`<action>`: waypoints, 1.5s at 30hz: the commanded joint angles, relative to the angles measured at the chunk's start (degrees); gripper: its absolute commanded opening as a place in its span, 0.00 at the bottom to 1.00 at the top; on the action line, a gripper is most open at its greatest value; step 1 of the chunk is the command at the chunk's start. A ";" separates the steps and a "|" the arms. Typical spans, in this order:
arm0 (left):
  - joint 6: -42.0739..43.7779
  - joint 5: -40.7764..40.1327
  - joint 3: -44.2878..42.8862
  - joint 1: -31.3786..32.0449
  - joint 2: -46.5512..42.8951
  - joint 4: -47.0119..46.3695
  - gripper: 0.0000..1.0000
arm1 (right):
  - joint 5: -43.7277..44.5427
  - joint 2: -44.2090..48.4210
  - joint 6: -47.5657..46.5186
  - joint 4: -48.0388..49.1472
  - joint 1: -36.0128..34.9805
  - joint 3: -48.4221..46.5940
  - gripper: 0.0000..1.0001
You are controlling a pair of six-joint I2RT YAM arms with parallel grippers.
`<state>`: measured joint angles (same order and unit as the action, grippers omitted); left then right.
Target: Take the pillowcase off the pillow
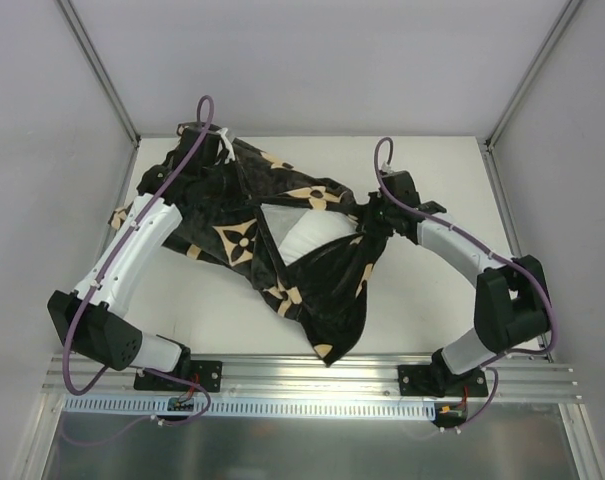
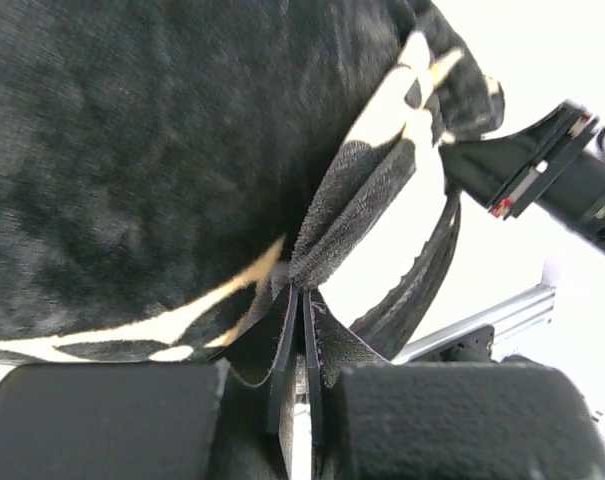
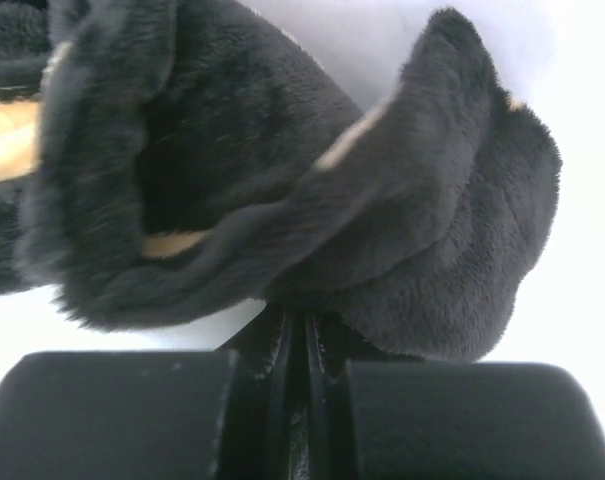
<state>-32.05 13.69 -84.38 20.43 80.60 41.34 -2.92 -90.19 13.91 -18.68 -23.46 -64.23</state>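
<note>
The black pillowcase [image 1: 232, 215] with tan flower and star motifs lies bunched across the table's middle. The white pillow [image 1: 304, 236] shows through its opening at the centre. My left gripper [image 1: 214, 143] is near the middle of the cover, shut on a fold of the pillowcase [image 2: 132, 180]; its jaws pinch the fabric edge. My right gripper [image 1: 374, 222] is at the cover's right side, shut on a bunch of the pillowcase [image 3: 312, 190]. The lower flap of the cover hangs toward the table's near edge.
The white table [image 1: 432, 180] is bounded by grey walls and metal corner posts [image 1: 97, 65]. A metal rail [image 1: 312, 378] runs along the near edge with both arm bases on it. The right arm [image 2: 552, 175] shows in the left wrist view.
</note>
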 commanded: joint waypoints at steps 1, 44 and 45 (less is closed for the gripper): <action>0.94 -3.58 -1.93 -3.11 -3.96 2.34 0.00 | 2.41 1.85 2.96 -0.60 2.72 8.66 0.01; 1.56 -19.31 -30.05 31.96 31.55 15.17 0.52 | -7.28 25.33 14.21 7.69 -2.11 21.86 0.01; 1.29 -20.71 -30.05 31.96 32.42 15.26 0.56 | -7.28 25.94 14.30 7.78 -2.03 22.12 0.01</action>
<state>-27.92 -2.92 -111.72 53.12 112.12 55.68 -9.98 -66.94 27.94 -7.94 -26.30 -43.33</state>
